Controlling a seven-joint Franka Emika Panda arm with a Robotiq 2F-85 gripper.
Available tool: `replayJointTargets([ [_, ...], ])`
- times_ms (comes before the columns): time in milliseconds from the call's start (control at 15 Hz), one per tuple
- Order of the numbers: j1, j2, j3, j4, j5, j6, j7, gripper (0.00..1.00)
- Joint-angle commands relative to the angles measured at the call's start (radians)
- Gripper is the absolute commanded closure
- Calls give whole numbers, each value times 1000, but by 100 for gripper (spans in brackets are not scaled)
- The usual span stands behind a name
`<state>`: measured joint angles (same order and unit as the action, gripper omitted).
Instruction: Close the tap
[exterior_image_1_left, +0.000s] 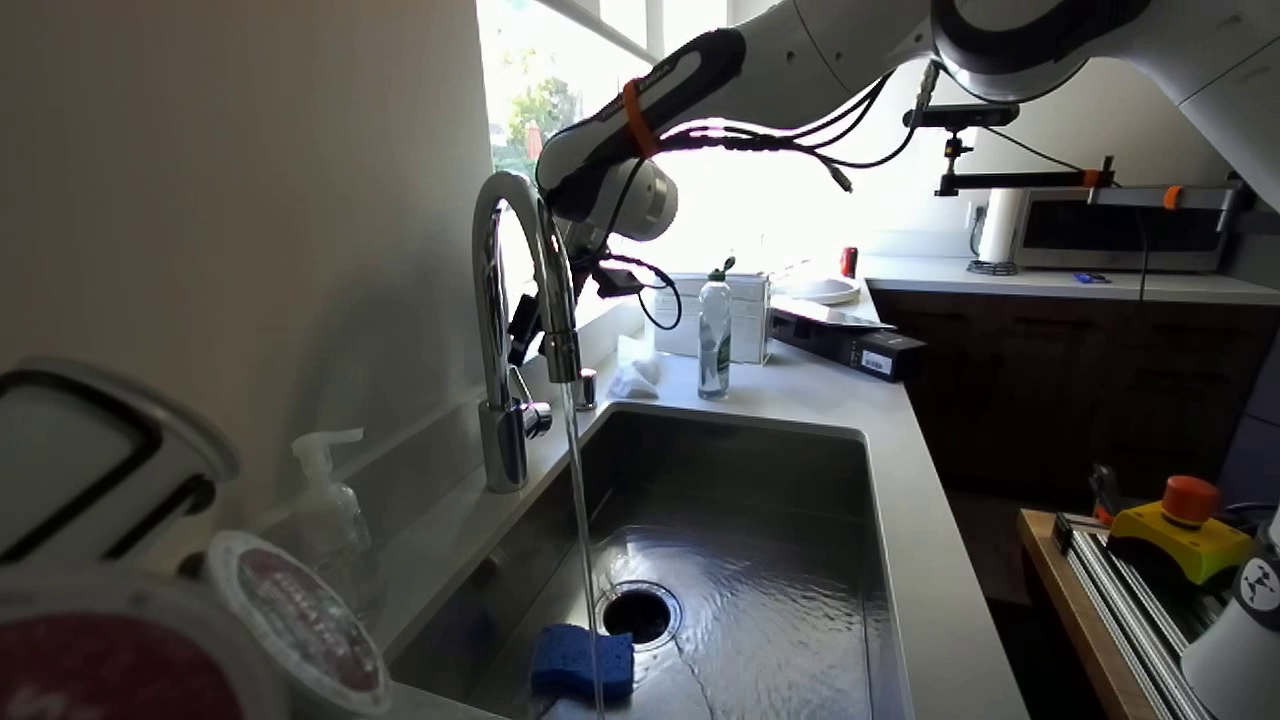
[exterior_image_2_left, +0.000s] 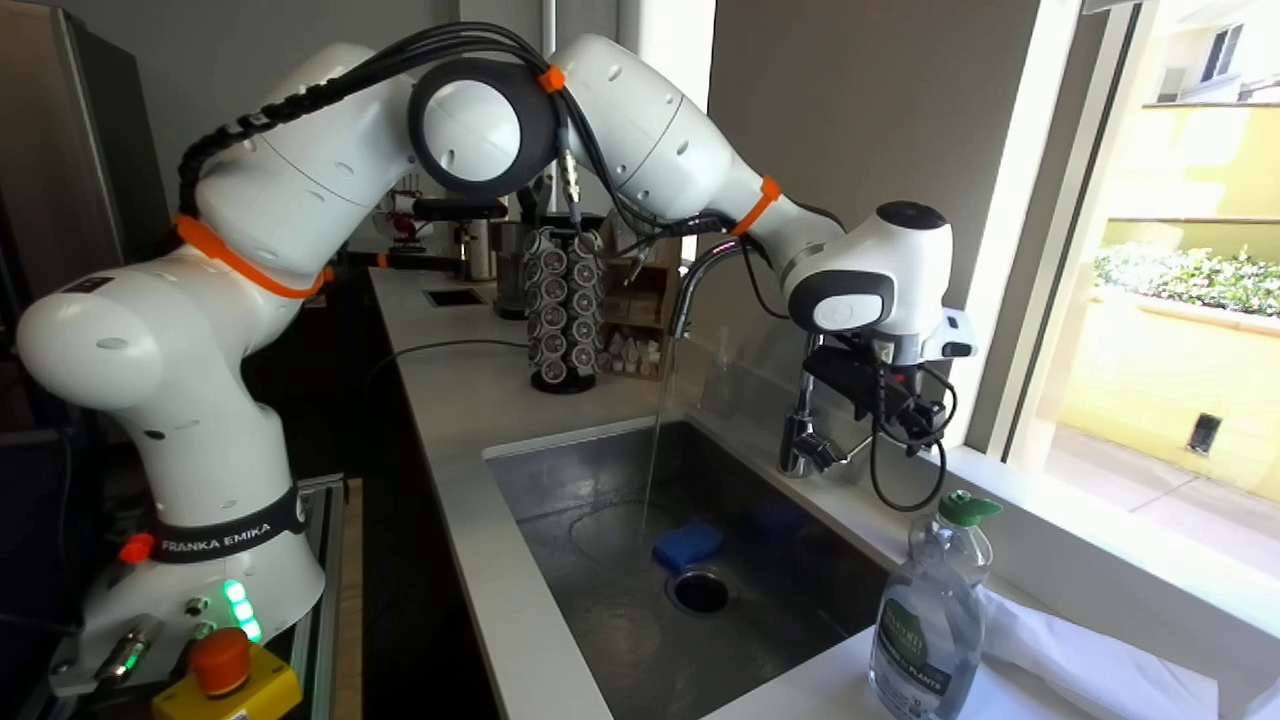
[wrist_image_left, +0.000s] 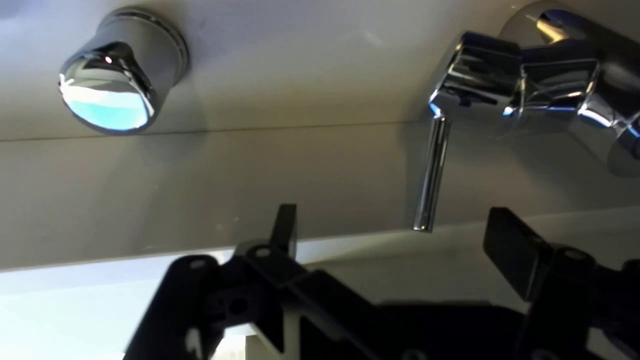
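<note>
Chrome gooseneck tap (exterior_image_1_left: 503, 447), running, at a metal sink (exterior_image_1_left: 740, 465); gripper (wrist_image_left: 393, 219) near its lever (wrist_image_left: 432, 175).
In an exterior view: clear pump bottle (exterior_image_1_left: 335, 512); the tap, upright on the pale counter (exterior_image_1_left: 950, 590) along the sink's left edge, a stream of water (exterior_image_1_left: 580, 490) falling from its arched spout (exterior_image_1_left: 562, 355); blue sponge (exterior_image_1_left: 582, 662) on the sink floor, just beside the round drain (exterior_image_1_left: 638, 615); clear green-capped bottle (exterior_image_1_left: 714, 335), upright past the sink's far end; black box (exterior_image_1_left: 850, 347), lying on the counter; red button (exterior_image_1_left: 1190, 498) on a yellow housing (exterior_image_1_left: 1178, 540). In the wrist view: round chrome cap (wrist_image_left: 125, 72); jaws parted wide, released, the lever showing in the gap, apart from both; tap body (wrist_image_left: 607, 72), partly out of view.
</note>
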<state>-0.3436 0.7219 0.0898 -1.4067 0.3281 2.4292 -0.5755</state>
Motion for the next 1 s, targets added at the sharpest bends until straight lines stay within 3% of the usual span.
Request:
replayJointTargets([
  [0,-4,68,20,99,-25,-44,-1,35],
  [333,-5,118,38,166,-39,-70,-5,75],
  [400,-4,119,37,176,-42,-94,0,69],
  [467,-4,123,38,189,-41,-113,-4,42],
  [600,-8,133,47,209,-32,-143,-10,43],
  [733,-7,137,46,226,-33,-183,-8,33],
  [800,-6,141,47,234,-32,-195,-9,44],
  [867,-6,144,47,242,-32,-207,-9,68],
  [933,-6,147,46,249,-32,-215,-9,69],
])
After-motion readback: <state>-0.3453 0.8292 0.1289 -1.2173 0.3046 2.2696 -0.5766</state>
